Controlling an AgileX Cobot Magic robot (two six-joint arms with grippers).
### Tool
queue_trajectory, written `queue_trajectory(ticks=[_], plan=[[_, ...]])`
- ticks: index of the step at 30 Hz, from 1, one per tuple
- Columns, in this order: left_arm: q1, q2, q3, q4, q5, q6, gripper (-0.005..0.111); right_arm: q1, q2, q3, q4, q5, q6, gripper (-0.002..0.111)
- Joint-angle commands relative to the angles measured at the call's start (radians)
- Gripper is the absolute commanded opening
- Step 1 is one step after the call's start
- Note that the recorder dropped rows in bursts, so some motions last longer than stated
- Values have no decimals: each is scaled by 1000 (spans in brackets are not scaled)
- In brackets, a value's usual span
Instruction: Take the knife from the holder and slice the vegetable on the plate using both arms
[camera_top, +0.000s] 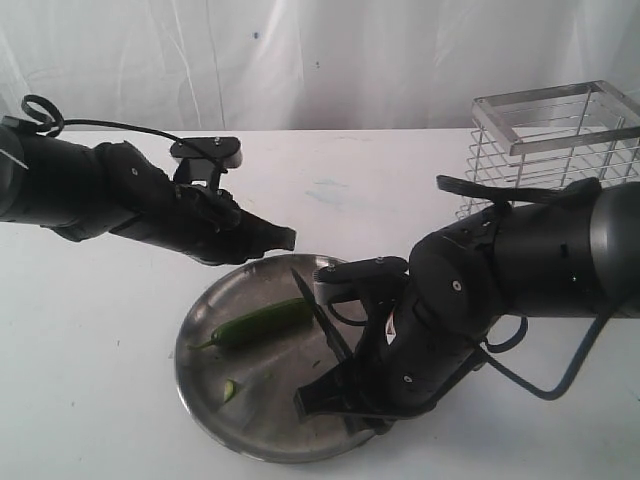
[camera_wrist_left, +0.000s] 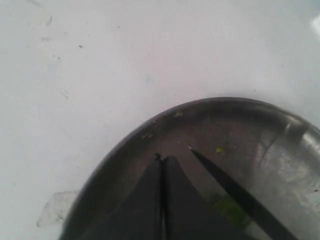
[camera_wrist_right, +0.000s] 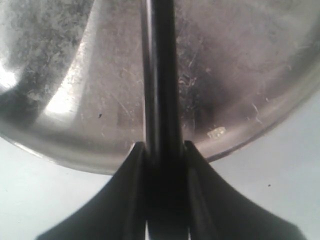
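The steel plate (camera_top: 205, 375) lies on the white table with the green vegetable (camera_top: 262, 322) across its far half. My right gripper (camera_top: 312, 398) is shut on the knife (camera_top: 318, 312), whose dark blade slants up over the vegetable's right end. In the right wrist view the knife (camera_wrist_right: 159, 75) runs straight out between the fingers (camera_wrist_right: 132, 165) over the plate (camera_wrist_right: 240, 60). My left gripper (camera_top: 290, 238) is shut and empty, hovering above the plate's far rim. The left wrist view shows its closed tips (camera_wrist_left: 163, 159), the knife point (camera_wrist_left: 220, 177) and a bit of vegetable (camera_wrist_left: 230, 210).
The chrome wire holder (camera_top: 560, 145) stands at the back right, behind the right arm. Small green bits (camera_top: 229, 390) lie on the plate's near left. A white curtain closes off the back.
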Motion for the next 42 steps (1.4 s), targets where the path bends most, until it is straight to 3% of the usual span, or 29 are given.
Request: queue_trajectory(ticks=[1, 13, 14, 17, 19, 25, 30, 36, 42], plan=[[-3, -3, -2, -42, 32, -98, 0, 1, 2, -6, -3, -5, 6, 0], [-3, -3, -18, -34, 68, -54, 0, 1, 1, -6, -3, -5, 14, 0], [-3, -3, -61, -34, 142, -54, 0, 1, 1, -6, -5, -12, 14, 0], [-2, -19, -195, -9, 370, 182, 0, 1, 1, -6, -5, -16, 14, 0], [-2, -42, -239, 65, 447, 216, 0, 1, 1, -6, -5, -7, 14, 0], [-2, -57, -244, 288, 451, 194, 0, 1, 1, -6, -29, -10, 33, 0], [16, -55, -233, 295, 416, 194, 0, 38, -1, -6, -127, -13, 113, 0], [127, -57, -233, 264, 401, 99, 0, 153, -2, -6, -467, 44, 447, 0], [149, -55, -233, 252, 403, 103, 0, 178, -2, -8, -502, 11, 527, 0]])
